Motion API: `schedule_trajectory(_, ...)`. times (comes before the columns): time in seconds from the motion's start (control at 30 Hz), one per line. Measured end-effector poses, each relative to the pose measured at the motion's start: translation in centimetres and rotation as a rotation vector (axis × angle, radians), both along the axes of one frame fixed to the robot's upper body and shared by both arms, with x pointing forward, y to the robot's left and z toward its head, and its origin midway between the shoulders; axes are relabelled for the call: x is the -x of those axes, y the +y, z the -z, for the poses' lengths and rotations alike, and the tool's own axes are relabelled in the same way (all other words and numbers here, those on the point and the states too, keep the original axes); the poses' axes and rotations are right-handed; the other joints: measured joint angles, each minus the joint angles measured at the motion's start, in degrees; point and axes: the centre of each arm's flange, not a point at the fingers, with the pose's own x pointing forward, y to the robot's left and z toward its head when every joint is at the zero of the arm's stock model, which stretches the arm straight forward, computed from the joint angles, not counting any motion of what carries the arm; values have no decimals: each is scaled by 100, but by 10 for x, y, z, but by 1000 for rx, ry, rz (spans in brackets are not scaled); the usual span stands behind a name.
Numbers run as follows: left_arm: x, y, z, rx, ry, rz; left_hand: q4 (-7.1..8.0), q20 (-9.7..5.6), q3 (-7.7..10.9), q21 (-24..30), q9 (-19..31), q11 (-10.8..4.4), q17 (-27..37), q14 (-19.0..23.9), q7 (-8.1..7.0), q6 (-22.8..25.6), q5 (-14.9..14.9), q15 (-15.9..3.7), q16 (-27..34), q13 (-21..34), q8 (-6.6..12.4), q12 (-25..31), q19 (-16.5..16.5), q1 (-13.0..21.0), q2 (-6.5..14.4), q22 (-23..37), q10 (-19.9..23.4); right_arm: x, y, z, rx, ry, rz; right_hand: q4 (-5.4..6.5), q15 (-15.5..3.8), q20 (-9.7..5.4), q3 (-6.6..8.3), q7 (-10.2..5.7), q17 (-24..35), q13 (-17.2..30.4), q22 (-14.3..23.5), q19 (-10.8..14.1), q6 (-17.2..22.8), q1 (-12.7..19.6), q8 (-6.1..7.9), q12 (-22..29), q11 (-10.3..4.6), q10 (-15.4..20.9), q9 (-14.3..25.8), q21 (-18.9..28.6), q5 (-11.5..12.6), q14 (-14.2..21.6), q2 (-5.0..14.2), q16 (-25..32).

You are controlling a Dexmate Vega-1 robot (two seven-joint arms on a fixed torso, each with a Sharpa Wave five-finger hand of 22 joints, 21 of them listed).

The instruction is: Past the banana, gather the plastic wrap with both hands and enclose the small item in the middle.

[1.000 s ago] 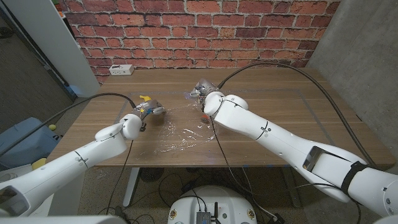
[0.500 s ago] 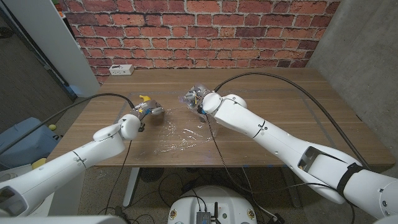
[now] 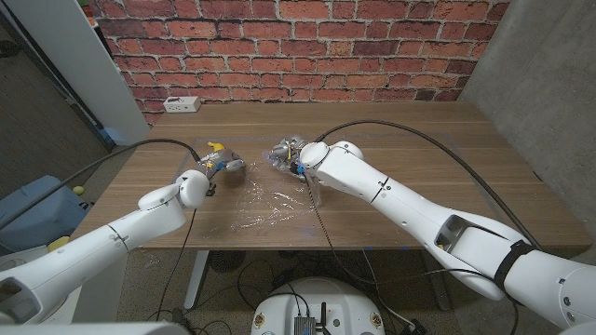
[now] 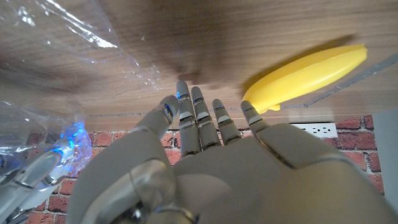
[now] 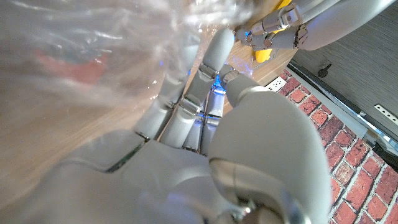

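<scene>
The clear plastic wrap (image 3: 265, 207) lies crinkled on the wooden table (image 3: 419, 140). One edge of it is lifted and bunched at my right hand (image 3: 296, 155), which grips it just right of the banana. In the right wrist view my right hand's (image 5: 205, 124) fingers press into the wrap (image 5: 93, 37), and a small red item (image 5: 68, 67) shows blurred through the film. The yellow banana (image 3: 216, 148) lies left of centre. My left hand (image 3: 223, 167) hovers beside it with its fingers spread and nothing in them. The left wrist view shows that hand (image 4: 211, 162) near the banana (image 4: 305, 71) and the wrap (image 4: 56, 37).
A white power strip (image 3: 182, 104) lies at the table's far left edge, under the brick wall. Black cables trail from both arms across the table. The right half of the table holds only my right arm.
My right hand has moved left with the bunched wrap edge, closer to the left hand and the banana. The left hand has barely moved.
</scene>
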Motion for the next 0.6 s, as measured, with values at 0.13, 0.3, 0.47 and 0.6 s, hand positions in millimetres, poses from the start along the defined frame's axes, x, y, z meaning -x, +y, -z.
schedule_trajectory(0.13,-1,0,-1,4,-4,3,66,67,-66,-44,0,102,10,-107,-92,-227,0,6,-24,0,0,-130,-23,0,0,0,-301,-6,1,5,-25,43,-41,306,238,56,-10,67,-382,-104,-33,-99,-575,-693,-379,-67,167,-550,-189,-218,-38,-530,-27,-587)
schedule_trajectory(0.3,-2,0,-3,13,-17,10,120,207,-121,-46,0,126,12,-170,-250,-497,0,112,-24,29,-44,-217,0,-39,-39,0,-633,-11,4,9,-67,100,-125,769,1027,635,-350,188,-591,-325,-53,-204,-1655,-1975,-1182,-67,480,-1407,-468,-794,-162,-1606,-354,-1258)
schedule_trajectory(0.47,-3,0,-5,26,-41,25,108,279,-158,-46,30,116,12,-185,-374,-717,0,176,-24,29,-44,-260,72,-39,-39,0,-842,-20,1,16,-119,160,-210,1157,1565,1171,-715,164,-622,-504,-53,-300,-2610,-3028,-1661,-90,642,-2308,-589,-1488,-346,-2695,-570,-1750)
schedule_trajectory(0.6,-3,-1,-5,33,-52,34,132,330,-182,-45,31,122,11,-209,-480,-847,0,212,-24,29,-44,-260,123,-39,-39,-1,-941,-24,-1,19,-149,181,-265,1381,1811,1386,-1019,4,-621,-616,-53,-235,-3391,-3725,-1743,-112,657,-3063,-628,-1998,-353,-3353,-740,-1954)
